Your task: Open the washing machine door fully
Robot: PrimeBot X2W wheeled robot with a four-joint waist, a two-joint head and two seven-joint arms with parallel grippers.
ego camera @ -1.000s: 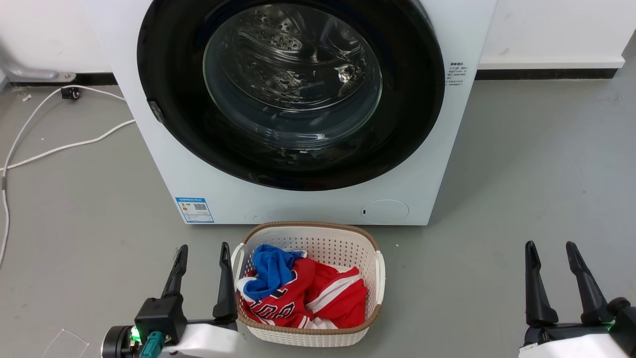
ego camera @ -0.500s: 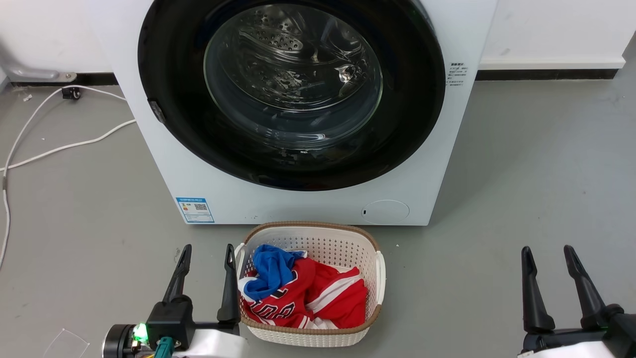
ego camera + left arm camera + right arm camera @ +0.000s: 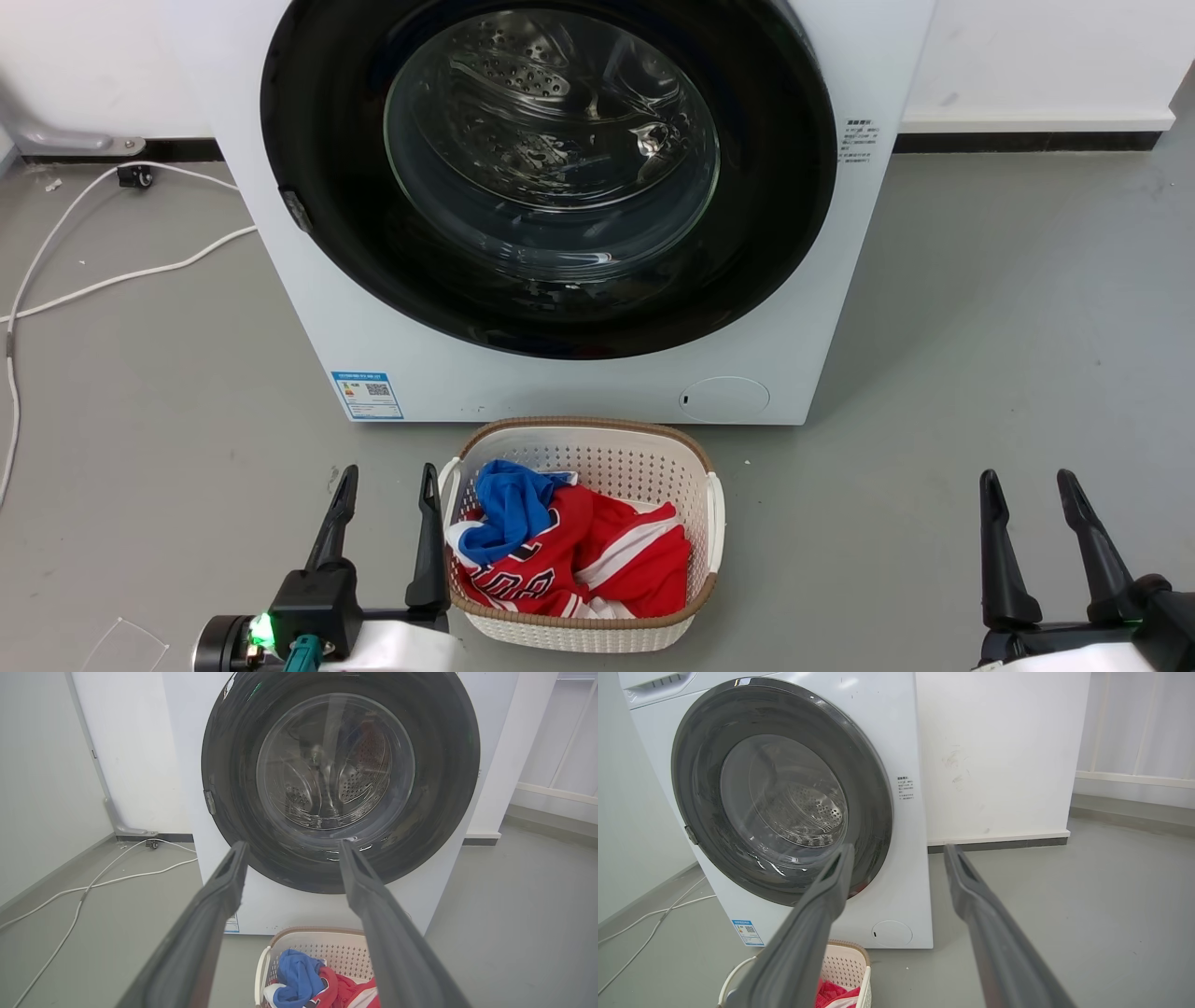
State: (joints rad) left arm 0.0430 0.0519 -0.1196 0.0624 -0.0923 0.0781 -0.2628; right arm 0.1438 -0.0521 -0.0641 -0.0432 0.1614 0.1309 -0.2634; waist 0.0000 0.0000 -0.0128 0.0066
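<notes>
The washing machine is a white front-loader facing me. Its washing machine door is a glossy black disc with a clear glass bowl, lying flat against the machine's front, with a small grey catch on its left rim. My left gripper hangs open low on the left, beside the basket and well short of the door. On the right, over bare floor, my right gripper is open and holds nothing. The left wrist view looks past the open left gripper at the door. In the right wrist view, the open right gripper points at the door's right edge.
A white laundry basket with red and blue clothes stands on the floor right before the machine, between my arms. A white cable runs over the grey floor to the left. White walls rise behind and to the right of the machine.
Both grippers have drawn back a little toward the bottom edge of the head view, still open. The door has not moved.
</notes>
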